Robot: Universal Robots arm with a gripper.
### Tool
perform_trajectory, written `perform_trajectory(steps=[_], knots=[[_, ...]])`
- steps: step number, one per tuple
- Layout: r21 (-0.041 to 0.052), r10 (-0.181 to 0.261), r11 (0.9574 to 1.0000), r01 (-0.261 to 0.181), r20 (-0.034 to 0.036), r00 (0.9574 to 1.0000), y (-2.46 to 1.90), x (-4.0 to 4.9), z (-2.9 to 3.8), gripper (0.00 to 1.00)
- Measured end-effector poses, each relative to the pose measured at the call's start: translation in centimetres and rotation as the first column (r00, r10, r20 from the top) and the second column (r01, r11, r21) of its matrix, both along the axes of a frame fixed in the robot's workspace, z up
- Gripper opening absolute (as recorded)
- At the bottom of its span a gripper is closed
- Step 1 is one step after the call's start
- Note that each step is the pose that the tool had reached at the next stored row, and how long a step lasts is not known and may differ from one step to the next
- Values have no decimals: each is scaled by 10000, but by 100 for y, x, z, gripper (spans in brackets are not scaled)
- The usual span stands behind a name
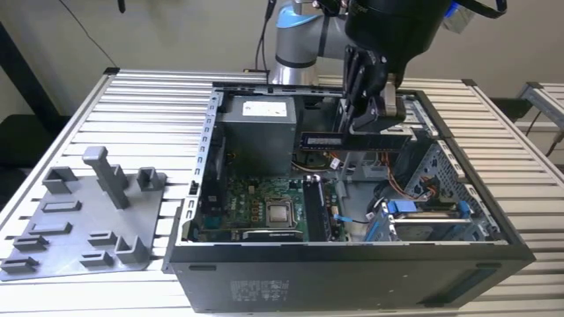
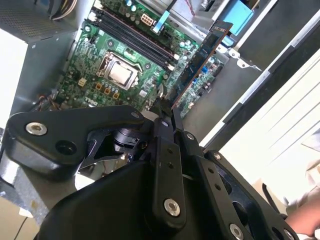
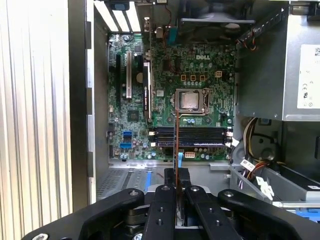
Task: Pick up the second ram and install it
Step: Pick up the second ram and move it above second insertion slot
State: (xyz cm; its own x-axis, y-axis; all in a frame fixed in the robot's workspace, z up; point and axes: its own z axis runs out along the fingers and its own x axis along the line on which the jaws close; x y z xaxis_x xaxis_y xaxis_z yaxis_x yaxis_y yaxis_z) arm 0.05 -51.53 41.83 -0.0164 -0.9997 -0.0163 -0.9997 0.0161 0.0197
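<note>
Blue board with black chips, clamped between black fingers: the second ram (image 1: 352, 140) is held in the air above the open computer case (image 1: 352, 264). The gripper (image 1: 379, 132) is closed near the middle of the strip. The strip reaches level to both sides of the gripper, its end toward the exterior view's left just beside the grey power supply (image 1: 255, 129) at the far end of the case.

In the first wrist view I see the ram (image 3: 176, 142) edge-on, a thin line running out from the gripper (image 3: 176, 176). It crosses over the dark memory slots (image 3: 192, 136) and ends near the processor socket (image 3: 190, 100) on the green motherboard (image 3: 165, 65). It is raised clear of the board, not seated.

In the second wrist view the strip (image 2: 200, 57) slants away from the gripper (image 2: 167, 109), with the motherboard (image 2: 90, 65) beneath.

A grey fixture tray (image 1: 53, 244) lies on the slatted metal table (image 1: 150, 112), at the exterior view's left of the case.
</note>
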Motion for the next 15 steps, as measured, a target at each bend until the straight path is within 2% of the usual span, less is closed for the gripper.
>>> perform_trajectory(steps=[15], knots=[[0, -5, 10000, 5, 0, 10000, 283, 0, 0, 14]])
